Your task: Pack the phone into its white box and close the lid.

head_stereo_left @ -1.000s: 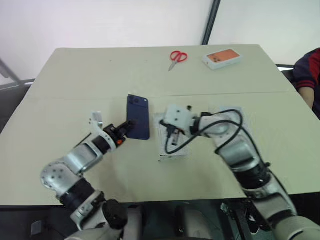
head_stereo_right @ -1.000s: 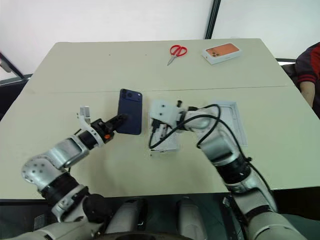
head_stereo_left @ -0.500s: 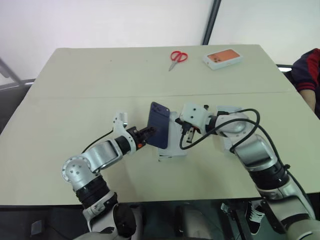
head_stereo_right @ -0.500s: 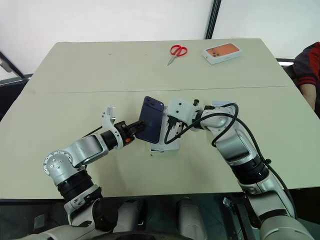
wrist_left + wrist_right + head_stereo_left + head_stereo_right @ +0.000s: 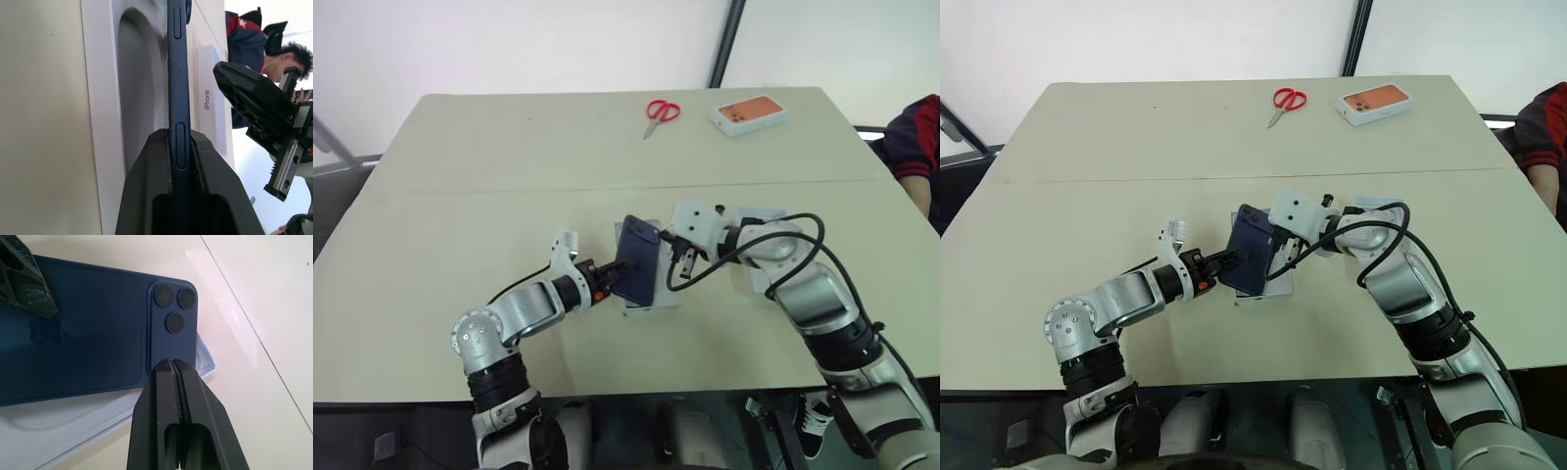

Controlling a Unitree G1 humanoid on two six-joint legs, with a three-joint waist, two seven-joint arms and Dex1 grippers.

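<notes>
Navy-blue, the phone (image 5: 637, 260) stands tilted on edge over the white box (image 5: 653, 297), clamped between the left gripper (image 5: 608, 277) fingers, while the right gripper (image 5: 172, 369), fingers pressed together, hovers at its camera corner.

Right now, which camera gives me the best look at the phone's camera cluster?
The right wrist view: the phone lies back-up across it, its three lenses plain just beyond the shut right gripper. The left wrist view shows the phone edge-on between the left gripper's fingers. The head views show its blue back tilted, the cluster too small to read.
</notes>
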